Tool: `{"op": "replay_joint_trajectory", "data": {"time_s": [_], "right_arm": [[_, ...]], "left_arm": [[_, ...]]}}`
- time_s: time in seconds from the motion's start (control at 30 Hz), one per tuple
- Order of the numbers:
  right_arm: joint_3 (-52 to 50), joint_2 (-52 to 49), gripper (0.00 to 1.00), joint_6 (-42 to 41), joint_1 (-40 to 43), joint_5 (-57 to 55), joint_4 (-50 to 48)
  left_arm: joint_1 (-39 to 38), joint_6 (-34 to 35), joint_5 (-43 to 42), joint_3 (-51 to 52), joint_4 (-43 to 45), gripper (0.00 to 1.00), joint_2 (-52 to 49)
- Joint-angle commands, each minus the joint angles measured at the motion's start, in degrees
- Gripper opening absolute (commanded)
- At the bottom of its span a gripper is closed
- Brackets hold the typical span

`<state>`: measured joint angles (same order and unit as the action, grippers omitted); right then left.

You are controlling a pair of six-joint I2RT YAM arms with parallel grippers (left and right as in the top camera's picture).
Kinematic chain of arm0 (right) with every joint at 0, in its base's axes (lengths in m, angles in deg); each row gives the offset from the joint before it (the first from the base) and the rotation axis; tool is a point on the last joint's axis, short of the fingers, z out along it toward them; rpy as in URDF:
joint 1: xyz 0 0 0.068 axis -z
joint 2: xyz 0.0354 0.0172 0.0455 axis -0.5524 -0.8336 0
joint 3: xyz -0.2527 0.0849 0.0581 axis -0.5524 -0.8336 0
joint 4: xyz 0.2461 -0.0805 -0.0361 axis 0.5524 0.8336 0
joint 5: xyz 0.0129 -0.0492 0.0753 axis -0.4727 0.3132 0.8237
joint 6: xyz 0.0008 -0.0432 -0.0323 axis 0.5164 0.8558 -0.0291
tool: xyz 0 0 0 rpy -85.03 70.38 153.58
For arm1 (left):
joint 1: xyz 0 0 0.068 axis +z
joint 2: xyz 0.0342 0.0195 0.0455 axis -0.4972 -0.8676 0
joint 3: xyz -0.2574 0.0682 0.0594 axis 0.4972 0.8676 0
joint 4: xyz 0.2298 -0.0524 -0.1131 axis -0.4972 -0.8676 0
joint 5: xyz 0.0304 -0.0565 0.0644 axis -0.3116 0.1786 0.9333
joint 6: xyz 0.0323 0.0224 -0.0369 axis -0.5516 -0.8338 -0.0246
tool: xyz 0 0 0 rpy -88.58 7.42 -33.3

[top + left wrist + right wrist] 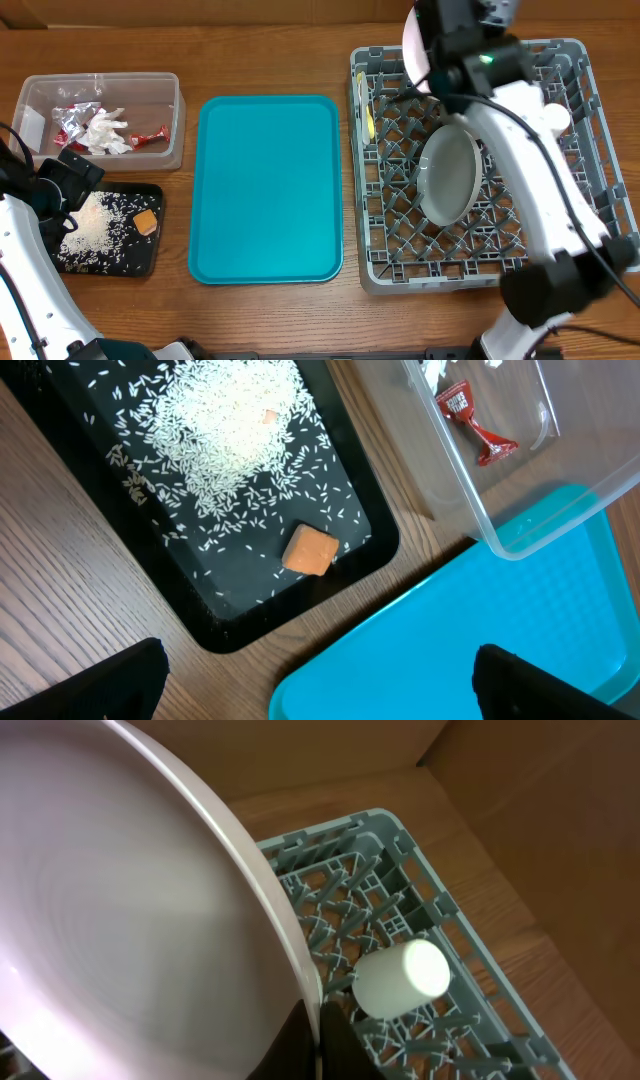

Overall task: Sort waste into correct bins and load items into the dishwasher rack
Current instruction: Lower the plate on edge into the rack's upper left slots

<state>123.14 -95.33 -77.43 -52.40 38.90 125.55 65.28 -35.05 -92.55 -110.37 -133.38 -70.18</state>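
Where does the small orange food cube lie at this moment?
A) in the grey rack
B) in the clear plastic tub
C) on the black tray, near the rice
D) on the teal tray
C: the orange cube rests on the black tray, beside the rice.

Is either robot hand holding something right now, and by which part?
The right gripper pinches the pale pink plate at its rim. The left gripper is open, holding nothing.
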Motion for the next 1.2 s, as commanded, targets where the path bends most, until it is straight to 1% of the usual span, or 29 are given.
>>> {"op": "replay_joint_trajectory", "data": {"time_s": [0.0,0.17,0.37,0.57,0.73,1.03,1.17], "right_arm": [[0.0,-2.3,0.04,1.3,0.0,-6.6,-1.0],[0.0,-5.9,0.04,0.8,0.0,-7.3,-1.4],[0.0,-8.4,0.04,-0.7,0.0,-5.3,-1.8],[0.0,-10.7,0.04,-0.6,-0.1,-5.9,-1.2],[0.0,-11.6,0.04,-4.5,-0.1,-12.9,0.9],[0.0,-11.6,0.04,-5.9,-0.1,-11.6,3.0],[0.0,-11.6,0.04,-5.8,-0.1,-8.2,3.8]], "left_arm": [[0.2,-1.2,-0.2,0.2,0.2,1.0,-0.2],[0.2,-1.2,-0.2,0.2,0.2,1.0,-0.2],[0.2,-1.2,-0.2,0.2,0.2,1.0,-0.2],[0.2,-1.2,-0.2,0.2,0.2,1.0,-0.2],[0.2,-1.2,-0.2,0.2,0.2,1.0,-0.2],[0.2,-1.2,-0.2,0.2,0.2,1.0,-0.2],[0.2,-1.2,-0.2,0.2,0.2,1.0,-0.2]]}}
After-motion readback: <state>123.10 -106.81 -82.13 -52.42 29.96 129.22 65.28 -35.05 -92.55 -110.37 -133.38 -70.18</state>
